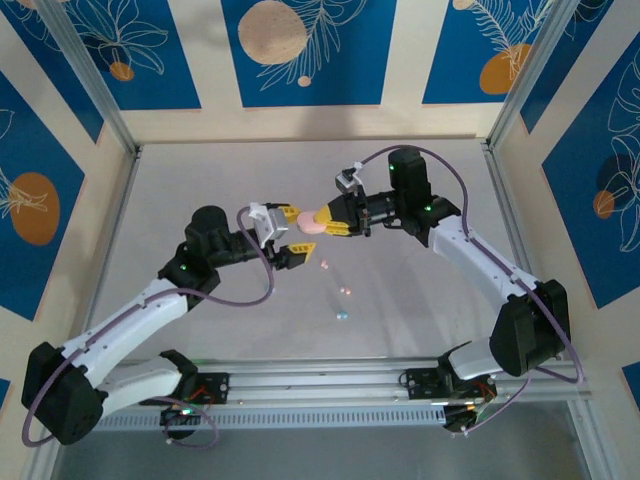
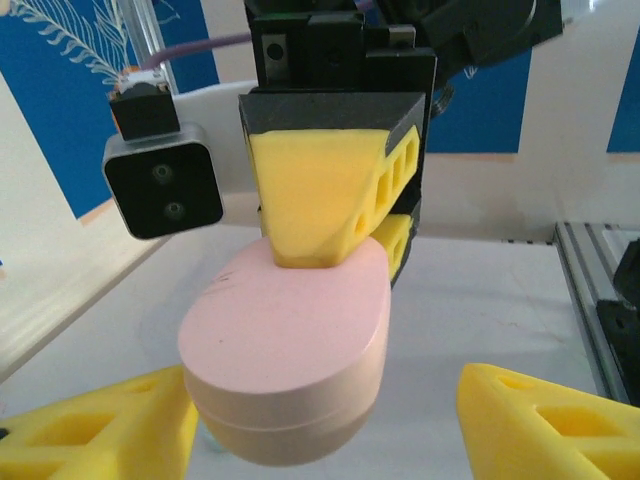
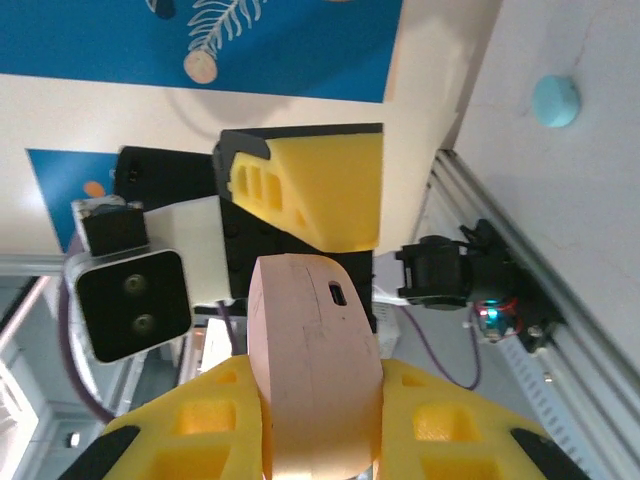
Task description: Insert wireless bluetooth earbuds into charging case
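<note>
Earbuds lie loose on the table (image 1: 430, 300) in front of you as tiny glossy beads: one pinkish (image 1: 323, 264), one pale a little nearer (image 1: 345, 291), and a light blue one nearest the arm bases (image 1: 340, 315). They sit near one another, below and just to the right of where the two arms meet. None is in a case and neither gripper touches them. Another light blue thing shows on the table surface at the upper right of your right wrist view. Above them, a closed pink charging case (image 1: 310, 224) hangs in the air between the two arms. Your right gripper (image 1: 326, 222) is clamped on it, one yellow finger pressed against each broad face of the case, as the right wrist view shows plainly. Your left gripper (image 1: 292, 231) faces it from the other side with its jaws apart. In the left wrist view the case sits between the two yellow fingers. The one on the right of that view stands clear of the case, the one on the left lies just beside it.
</note>
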You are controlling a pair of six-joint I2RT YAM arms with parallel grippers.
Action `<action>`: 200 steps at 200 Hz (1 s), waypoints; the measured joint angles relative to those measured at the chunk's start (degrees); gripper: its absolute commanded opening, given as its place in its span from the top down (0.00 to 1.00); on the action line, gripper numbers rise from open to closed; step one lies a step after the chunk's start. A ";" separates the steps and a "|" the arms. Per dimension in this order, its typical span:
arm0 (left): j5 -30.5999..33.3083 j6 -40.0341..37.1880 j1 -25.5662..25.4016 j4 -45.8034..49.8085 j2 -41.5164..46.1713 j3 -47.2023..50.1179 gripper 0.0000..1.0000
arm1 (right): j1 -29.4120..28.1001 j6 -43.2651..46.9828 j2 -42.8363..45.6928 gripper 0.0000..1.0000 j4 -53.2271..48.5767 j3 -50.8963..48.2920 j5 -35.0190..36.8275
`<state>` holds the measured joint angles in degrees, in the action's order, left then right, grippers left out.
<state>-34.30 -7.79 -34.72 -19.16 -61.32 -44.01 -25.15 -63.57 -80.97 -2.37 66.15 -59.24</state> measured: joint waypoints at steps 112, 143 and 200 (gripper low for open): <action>-1.49 7.26 0.11 -13.79 -1.66 0.28 0.34 | -0.39 -15.98 0.24 0.87 20.46 -3.23 -2.71; -1.42 6.64 0.11 -12.41 -1.66 0.28 0.39 | -0.48 -16.85 0.24 0.87 21.64 -3.23 -2.71; -1.22 5.95 0.11 -11.52 -1.66 0.26 0.54 | -0.76 -17.05 0.24 0.87 21.86 -3.23 -2.69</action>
<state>-35.53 -1.85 -34.61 -30.68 -62.98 -43.75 -25.91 -80.62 -80.73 19.49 62.92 -61.93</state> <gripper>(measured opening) 0.488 0.235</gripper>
